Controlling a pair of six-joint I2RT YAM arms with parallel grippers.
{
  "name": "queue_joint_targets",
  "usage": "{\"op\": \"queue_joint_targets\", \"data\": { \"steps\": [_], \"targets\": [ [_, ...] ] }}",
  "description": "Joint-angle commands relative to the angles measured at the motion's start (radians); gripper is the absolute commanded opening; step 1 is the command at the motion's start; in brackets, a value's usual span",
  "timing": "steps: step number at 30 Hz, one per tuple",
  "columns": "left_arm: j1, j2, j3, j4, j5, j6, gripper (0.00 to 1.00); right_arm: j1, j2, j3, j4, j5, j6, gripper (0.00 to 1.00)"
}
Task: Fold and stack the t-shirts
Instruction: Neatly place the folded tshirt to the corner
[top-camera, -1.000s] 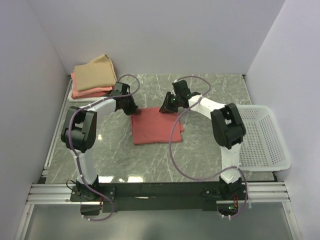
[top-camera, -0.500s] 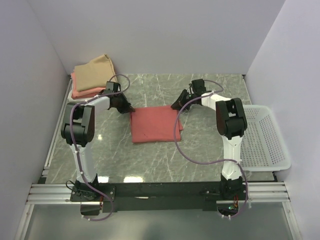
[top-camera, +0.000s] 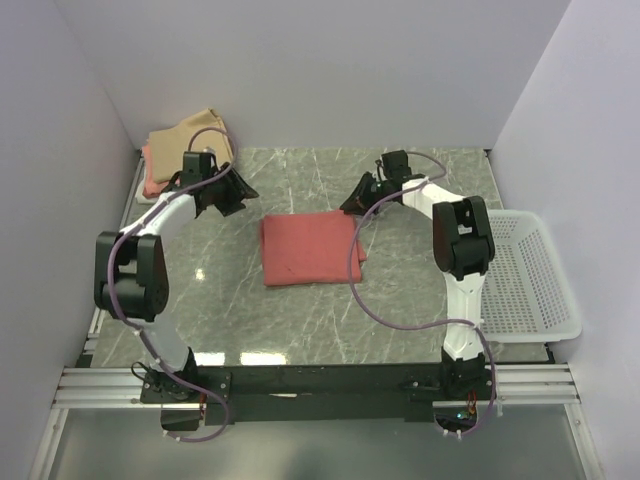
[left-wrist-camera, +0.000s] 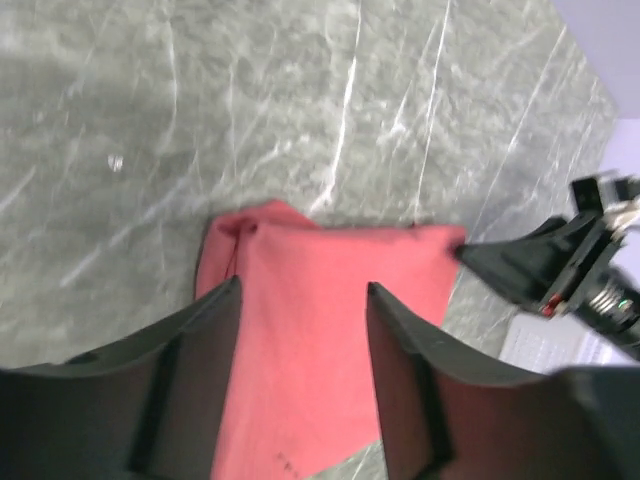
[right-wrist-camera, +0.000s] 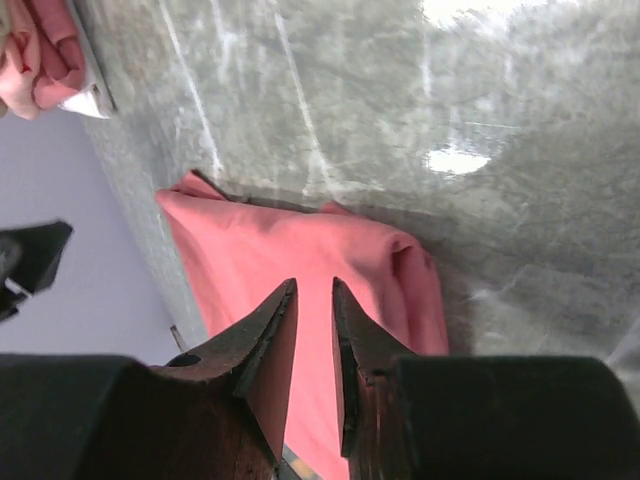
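Fingers, left gripper: wide apart, empty.
Fingers, right gripper: narrowly parted, empty.
Salmon-red t-shirt: folded flat, between both grippers.
Tan t-shirt: atop far-left stack.

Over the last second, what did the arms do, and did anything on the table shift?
The left gripper drew back from the far edge of the red shirt, holding nothing. The left gripper swung left toward the folded stack, and the right gripper eased to the right. The red shirt, the folded stack and the basket lie as before.
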Motion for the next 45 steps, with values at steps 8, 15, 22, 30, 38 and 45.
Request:
{"op": "queue_joint_targets", "data": {
  "steps": [8,15,22,30,38,45],
  "targets": [
    [-0.014,-0.11,-0.198,0.006,-0.007,0.062,0.64,0.02,-0.215,0.071,-0.13,0.106,-0.091,0.39],
    [-0.051,-0.062,-0.237,0.018,-0.009,0.069,0.66,0.042,-0.311,-0.017,-0.132,0.16,-0.124,0.49],
    [-0.093,0.021,-0.192,0.023,-0.029,0.06,0.66,0.059,-0.357,-0.102,-0.087,0.154,-0.125,0.5],
    [-0.171,0.11,-0.077,-0.086,-0.136,0.082,0.62,0.065,-0.393,-0.177,-0.059,0.148,-0.125,0.5],
    [-0.238,0.142,-0.038,-0.163,-0.236,0.063,0.52,0.063,-0.417,-0.217,-0.032,0.125,-0.113,0.49],
    [-0.315,0.258,0.183,-0.259,-0.267,0.065,0.24,0.077,-0.434,-0.229,-0.027,0.118,-0.104,0.49]
  ]
}}
